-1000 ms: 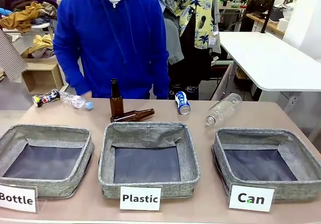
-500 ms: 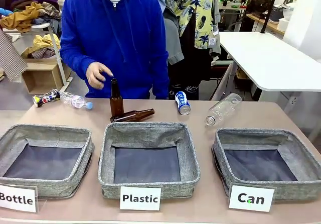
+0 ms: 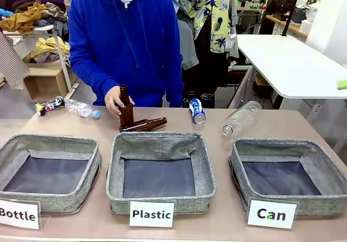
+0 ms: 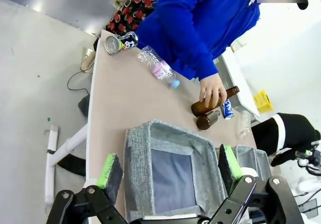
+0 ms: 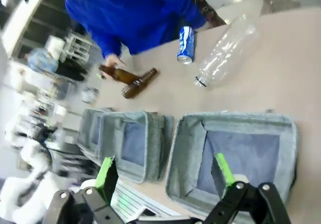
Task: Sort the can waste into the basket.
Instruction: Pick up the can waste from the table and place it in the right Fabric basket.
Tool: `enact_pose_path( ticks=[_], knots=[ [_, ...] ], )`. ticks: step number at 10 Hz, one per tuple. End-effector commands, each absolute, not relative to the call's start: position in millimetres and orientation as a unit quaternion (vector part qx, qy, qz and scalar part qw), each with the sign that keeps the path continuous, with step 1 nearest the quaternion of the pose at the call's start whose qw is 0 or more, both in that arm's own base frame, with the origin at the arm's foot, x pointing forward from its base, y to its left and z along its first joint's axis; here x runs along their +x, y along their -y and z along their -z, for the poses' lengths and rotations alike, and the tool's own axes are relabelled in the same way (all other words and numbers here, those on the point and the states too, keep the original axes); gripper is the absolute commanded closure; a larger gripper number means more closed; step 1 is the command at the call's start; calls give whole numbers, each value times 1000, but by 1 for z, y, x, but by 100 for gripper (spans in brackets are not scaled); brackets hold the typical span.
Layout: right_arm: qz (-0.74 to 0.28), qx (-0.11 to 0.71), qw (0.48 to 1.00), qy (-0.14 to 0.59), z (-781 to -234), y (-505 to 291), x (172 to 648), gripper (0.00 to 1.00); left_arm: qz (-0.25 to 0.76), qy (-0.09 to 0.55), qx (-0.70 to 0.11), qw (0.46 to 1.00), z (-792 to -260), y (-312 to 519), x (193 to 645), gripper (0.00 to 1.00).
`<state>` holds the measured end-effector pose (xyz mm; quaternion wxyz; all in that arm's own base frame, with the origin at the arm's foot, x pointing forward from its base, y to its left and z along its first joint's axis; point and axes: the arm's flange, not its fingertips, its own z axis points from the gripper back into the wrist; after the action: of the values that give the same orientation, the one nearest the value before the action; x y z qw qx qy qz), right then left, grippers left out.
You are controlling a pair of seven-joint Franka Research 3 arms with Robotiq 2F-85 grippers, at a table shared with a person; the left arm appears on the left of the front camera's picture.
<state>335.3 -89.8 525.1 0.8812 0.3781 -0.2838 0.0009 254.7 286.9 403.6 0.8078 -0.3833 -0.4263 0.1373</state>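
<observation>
Front view: you see a hand [image 3: 114, 100] holding the standing brown bottle [image 3: 126, 110]. Your left gripper [image 4: 170, 164] and right gripper [image 5: 164, 171] spread wide. Blue can [image 3: 197, 111] and black can [image 3: 49, 106] lie outside the basket [image 3: 239, 156]

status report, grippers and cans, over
Left gripper open, right gripper open. Blue-and-white can and black can lying far side, outside the Can basket. Person's hand on upright brown bottle.

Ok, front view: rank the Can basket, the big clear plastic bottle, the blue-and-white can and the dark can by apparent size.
1. Can basket.
2. Clear plastic bottle.
3. Blue-and-white can and dark can: look about alike, so unranked.
</observation>
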Motion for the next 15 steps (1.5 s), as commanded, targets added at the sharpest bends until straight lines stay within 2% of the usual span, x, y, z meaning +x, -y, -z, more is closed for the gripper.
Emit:
enact_pose_path(
  ticks=[1,4,7,8,10,11,12,14,15],
  knots=[
    [-69,255,933,244,-560,17,387,0,-130,434,-383,805,-404,-289,255,0],
    [-102,130,967,193,-560,-107,455,0,-130,434,-383,805,-404,-289,255,0],
    [-217,19,961,169,-523,-190,448,0,-130,434,-383,805,-404,-289,255,0],
    [-150,90,966,188,-532,-164,455,0,-130,434,-383,805,-404,-289,255,0],
    [-150,90,966,188,-532,-164,455,0,-130,434,-383,805,-404,-289,255,0],
    [-176,62,967,176,-521,-178,455,0,-130,434,-383,805,-404,-289,255,0],
    [-162,78,969,170,-518,-189,479,0,-139,426,-384,807,-404,-287,253,0],
    [-133,105,975,146,-507,-214,542,0,-147,478,-408,764,-461,-325,195,0],
    [-114,114,977,137,-502,-226,574,0,-146,480,-430,751,-474,-342,177,0]
  ],
)
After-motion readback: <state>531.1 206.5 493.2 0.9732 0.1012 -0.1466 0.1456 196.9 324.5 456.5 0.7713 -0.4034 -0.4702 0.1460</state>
